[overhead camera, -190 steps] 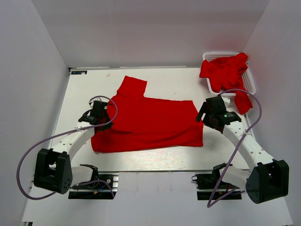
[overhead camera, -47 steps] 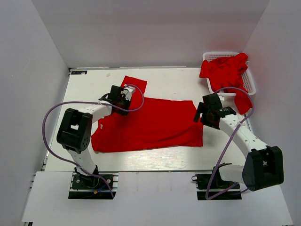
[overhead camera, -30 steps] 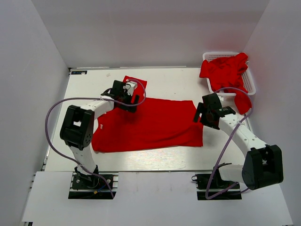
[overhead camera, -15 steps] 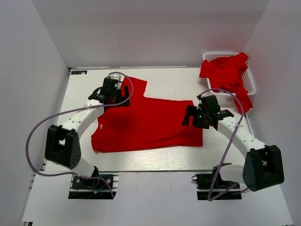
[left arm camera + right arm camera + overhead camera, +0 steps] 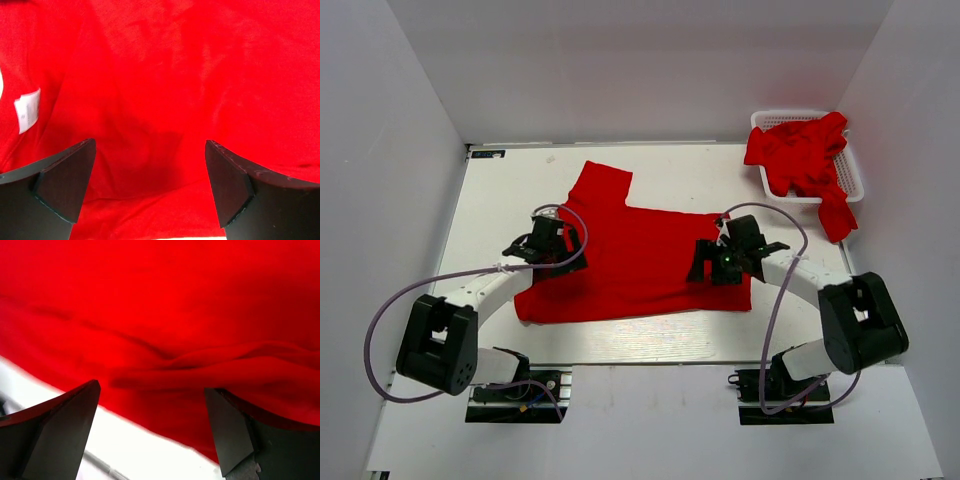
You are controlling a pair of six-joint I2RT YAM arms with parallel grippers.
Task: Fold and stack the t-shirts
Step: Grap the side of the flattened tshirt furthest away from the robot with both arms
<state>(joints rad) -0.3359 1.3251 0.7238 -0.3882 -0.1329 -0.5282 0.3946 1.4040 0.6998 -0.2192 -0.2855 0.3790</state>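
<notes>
One red t-shirt (image 5: 640, 260) lies spread flat on the white table, one sleeve (image 5: 602, 185) pointing to the far side. My left gripper (image 5: 563, 250) hovers open over the shirt's left part; in the left wrist view its fingers (image 5: 65, 185) frame red cloth (image 5: 165, 80) and a white label (image 5: 27, 112). Over the shirt's right edge my right gripper (image 5: 706, 267) is open too. The right wrist view shows rumpled red cloth (image 5: 175, 315) between its fingers (image 5: 235, 430), with white table below. Neither gripper holds anything.
A white lattice basket (image 5: 780, 114) stands at the far right, heaped with more red t-shirts (image 5: 800, 150); one (image 5: 836, 215) hangs over its near rim onto the table. White walls close in the table on three sides.
My left gripper went up to the sleeve, then came back down to the shirt's left part. My right gripper slid left onto the shirt's right edge. The shirt's outline looks unchanged.
</notes>
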